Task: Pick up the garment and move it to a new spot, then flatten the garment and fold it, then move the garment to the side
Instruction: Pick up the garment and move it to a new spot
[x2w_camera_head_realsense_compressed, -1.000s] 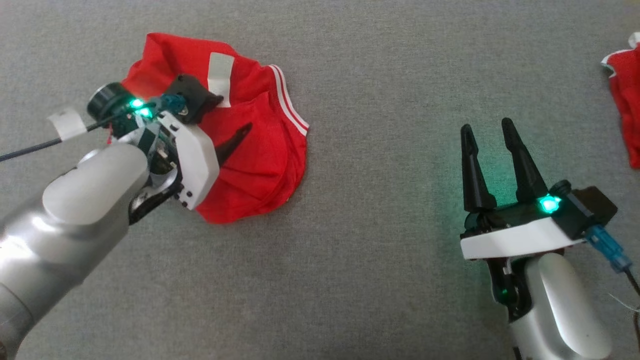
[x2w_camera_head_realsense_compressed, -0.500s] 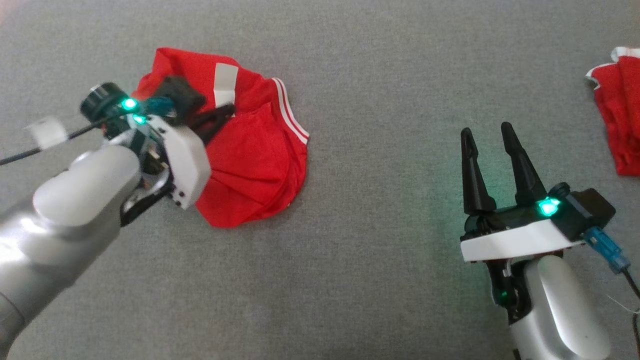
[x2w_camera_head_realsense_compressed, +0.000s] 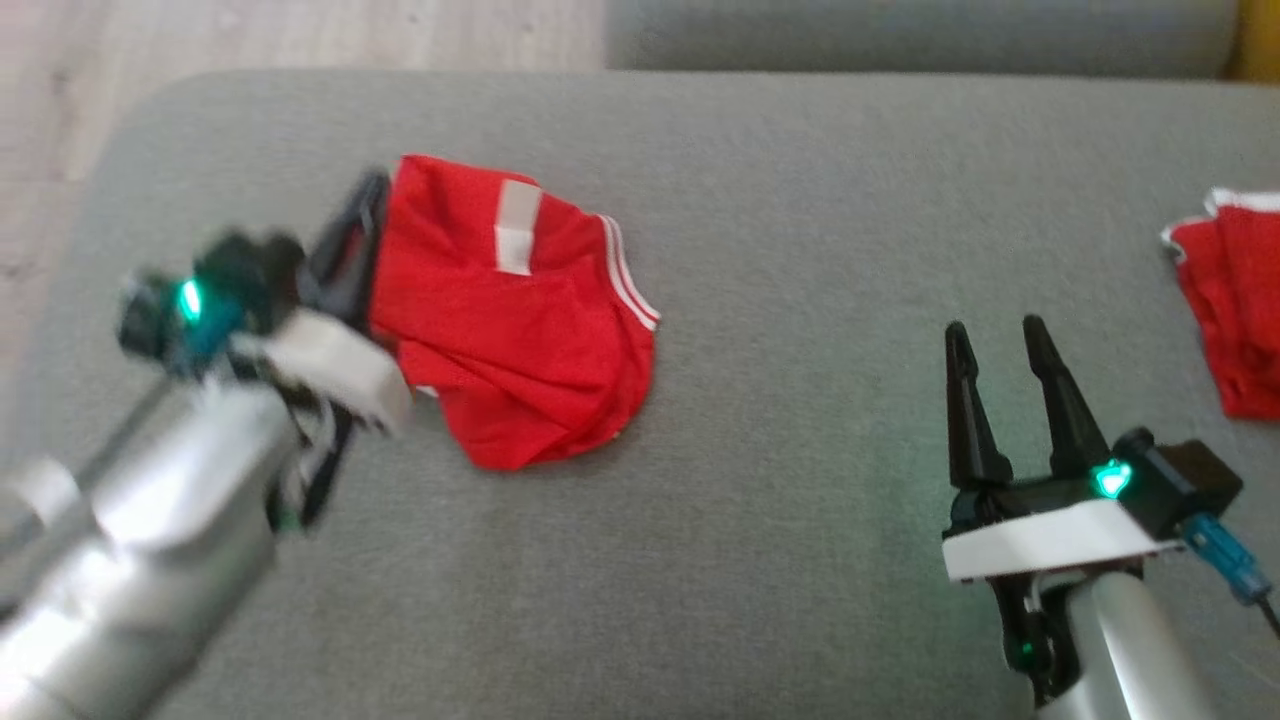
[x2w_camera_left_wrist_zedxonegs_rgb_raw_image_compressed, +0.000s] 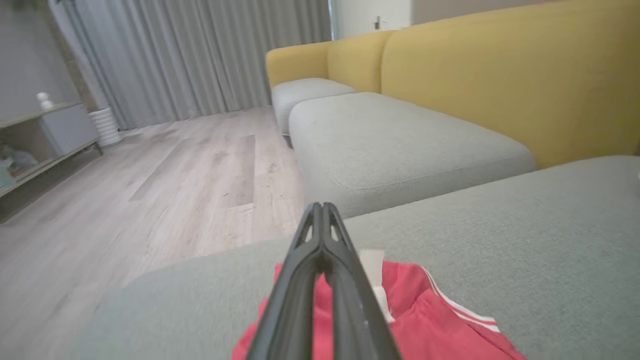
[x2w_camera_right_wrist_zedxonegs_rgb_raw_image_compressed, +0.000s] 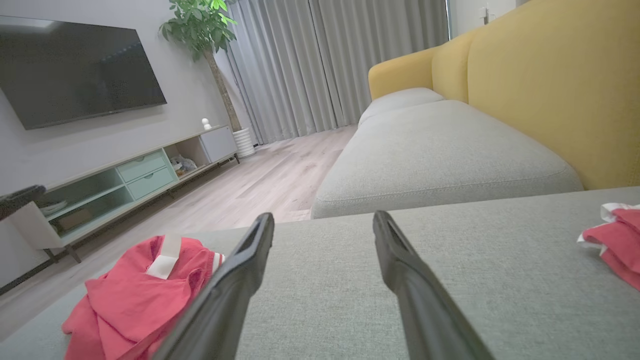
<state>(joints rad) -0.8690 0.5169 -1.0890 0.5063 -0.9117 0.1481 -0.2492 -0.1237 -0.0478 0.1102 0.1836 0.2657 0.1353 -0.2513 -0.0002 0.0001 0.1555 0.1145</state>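
Left tool (x2w_camera_left_wrist_zedxonegs_rgb_raw_image_compressed: 322, 210): fingers together at the garment's (x2w_camera_head_realsense_compressed: 520, 330) left edge; I can't tell if it's caught.
Right tool (x2w_camera_head_realsense_compressed: 990, 335): fingers apart, well right of garment.

Red garment (x2w_camera_head_realsense_compressed: 520, 330) with white double-stripe trim and a white rectangular patch, crumpled into a loose heap, not flattened or folded. It lies on the left half of the grey cushion (x2w_camera_head_realsense_compressed: 800, 200), near the rounded far-left corner, striped edge facing right.
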